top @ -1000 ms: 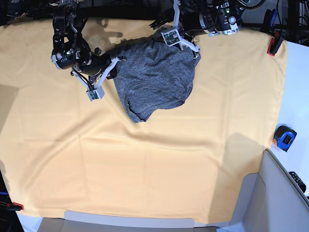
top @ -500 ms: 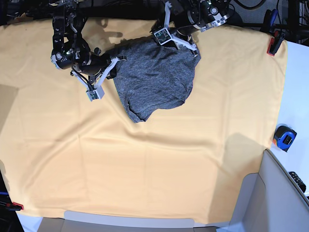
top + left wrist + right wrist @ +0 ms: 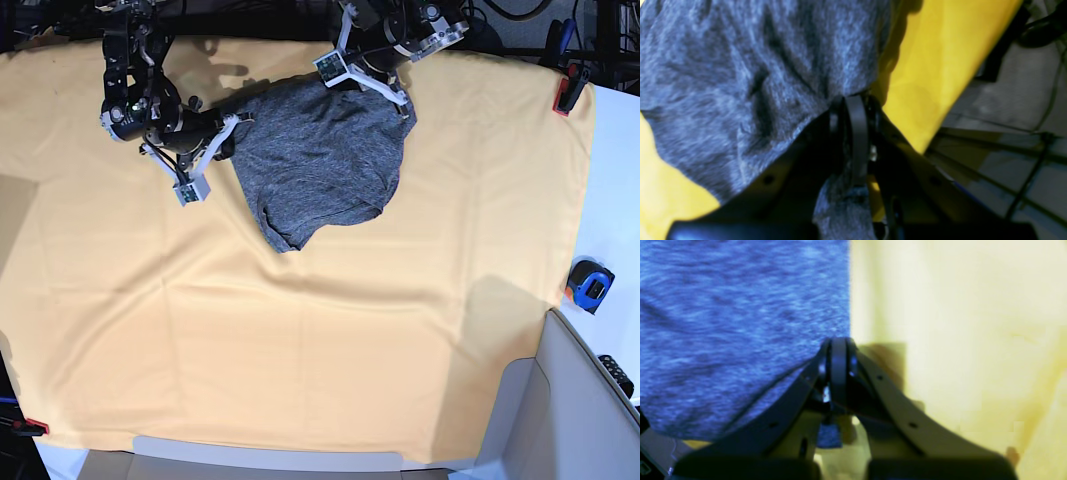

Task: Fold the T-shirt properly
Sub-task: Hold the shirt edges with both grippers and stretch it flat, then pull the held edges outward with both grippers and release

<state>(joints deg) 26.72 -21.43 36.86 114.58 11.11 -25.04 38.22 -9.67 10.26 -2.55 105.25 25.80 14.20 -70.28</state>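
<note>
Two grips: both my grippers are clamped on the shirt at once, one at each far corner.
Left wrist: my left gripper (image 3: 853, 133) is pressed together on a bunched edge of the shirt (image 3: 740, 73); creases fan out from the pinch, and grey knit also hangs below the jaws. The yellow cloth (image 3: 933, 66) lies beside it, running to the table edge.
Right wrist: my right gripper (image 3: 838, 363) is pinched on the shirt's (image 3: 733, 323) edge where it meets the cloth (image 3: 957, 323); a small tab of fabric shows under the jaws.
Base: the shirt (image 3: 320, 160) lies crumpled at the far side of the cloth (image 3: 300, 340), between my right gripper (image 3: 228, 135) and my left gripper (image 3: 398, 95).
Why held so: I judge the two corner grips are meant to spread or lift the shirt flat before any fold.
Risk: thin knit may slip or stretch unevenly.
Progress: early; no neat fold yet.
</note>
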